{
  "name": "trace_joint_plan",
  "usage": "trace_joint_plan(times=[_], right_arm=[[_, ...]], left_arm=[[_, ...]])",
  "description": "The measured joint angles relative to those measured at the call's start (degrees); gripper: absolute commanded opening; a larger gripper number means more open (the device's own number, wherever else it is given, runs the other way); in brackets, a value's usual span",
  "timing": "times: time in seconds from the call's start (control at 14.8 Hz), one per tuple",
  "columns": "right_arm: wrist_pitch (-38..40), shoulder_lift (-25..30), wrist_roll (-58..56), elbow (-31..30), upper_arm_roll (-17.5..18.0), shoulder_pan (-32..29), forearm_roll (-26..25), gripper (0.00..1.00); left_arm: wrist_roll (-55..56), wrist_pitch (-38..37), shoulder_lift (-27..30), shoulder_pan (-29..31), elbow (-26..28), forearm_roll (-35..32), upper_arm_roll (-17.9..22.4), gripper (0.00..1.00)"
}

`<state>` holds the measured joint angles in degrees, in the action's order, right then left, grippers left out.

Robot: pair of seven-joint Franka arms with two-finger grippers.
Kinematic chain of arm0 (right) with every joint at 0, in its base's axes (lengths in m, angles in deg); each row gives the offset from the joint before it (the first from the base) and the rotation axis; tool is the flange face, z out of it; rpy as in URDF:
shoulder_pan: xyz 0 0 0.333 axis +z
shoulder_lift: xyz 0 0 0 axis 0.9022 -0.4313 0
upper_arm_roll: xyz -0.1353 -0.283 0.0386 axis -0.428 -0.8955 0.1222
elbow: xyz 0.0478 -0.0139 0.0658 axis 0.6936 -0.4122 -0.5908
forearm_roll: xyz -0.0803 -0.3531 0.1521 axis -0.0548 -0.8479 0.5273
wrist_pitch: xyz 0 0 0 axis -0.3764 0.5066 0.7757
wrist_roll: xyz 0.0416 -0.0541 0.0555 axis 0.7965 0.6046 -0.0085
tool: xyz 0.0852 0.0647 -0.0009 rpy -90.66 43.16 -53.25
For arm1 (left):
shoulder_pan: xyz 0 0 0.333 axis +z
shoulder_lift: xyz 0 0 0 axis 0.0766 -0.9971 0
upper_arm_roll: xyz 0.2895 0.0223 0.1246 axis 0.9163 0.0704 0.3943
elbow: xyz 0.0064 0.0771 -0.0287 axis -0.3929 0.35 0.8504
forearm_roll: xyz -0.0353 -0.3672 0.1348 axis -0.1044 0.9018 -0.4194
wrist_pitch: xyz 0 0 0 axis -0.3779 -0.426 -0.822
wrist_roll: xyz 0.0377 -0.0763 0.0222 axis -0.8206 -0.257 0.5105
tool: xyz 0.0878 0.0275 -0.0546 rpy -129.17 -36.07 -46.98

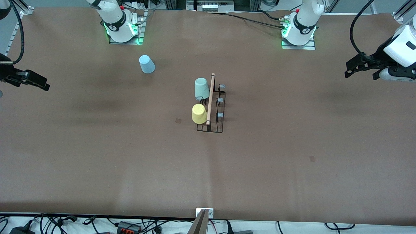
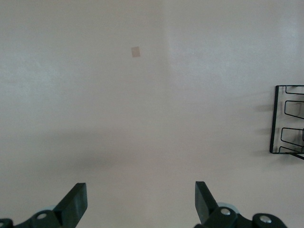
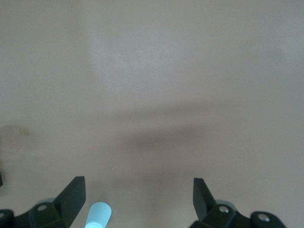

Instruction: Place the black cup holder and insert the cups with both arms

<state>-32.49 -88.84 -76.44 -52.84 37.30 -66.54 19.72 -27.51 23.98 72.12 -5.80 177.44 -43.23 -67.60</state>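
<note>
Thin black wire cup holder with wooden rod handle (image 1: 210, 109) stands mid-table, cut off at the frame edge in the left wrist view (image 2: 288, 118). Pale mint cup (image 1: 201, 88) and yellow cup (image 1: 199, 113) sit inverted on its prongs; light blue plastic cup (image 1: 147, 64) stands apart near the right arm's base, only partly visible in the right wrist view (image 3: 98, 215). Left gripper (image 1: 352, 69) (image 2: 141, 202) and right gripper (image 1: 40, 84) (image 3: 138, 198) hover over the table ends, fingers wide apart, holding nothing. Wide bare brown tabletop (image 1: 292, 156) all round.
</note>
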Motion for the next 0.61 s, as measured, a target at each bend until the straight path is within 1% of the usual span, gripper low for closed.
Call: trace_joint_plan(times=[0.61], right_arm=[[-0.1, -0.4, 0.0, 0.0, -0.2, 0.0, 0.1, 1.00]], left_arm=[[0.0, 0.0, 0.0, 0.0, 0.0, 0.0, 0.0, 1.00]])
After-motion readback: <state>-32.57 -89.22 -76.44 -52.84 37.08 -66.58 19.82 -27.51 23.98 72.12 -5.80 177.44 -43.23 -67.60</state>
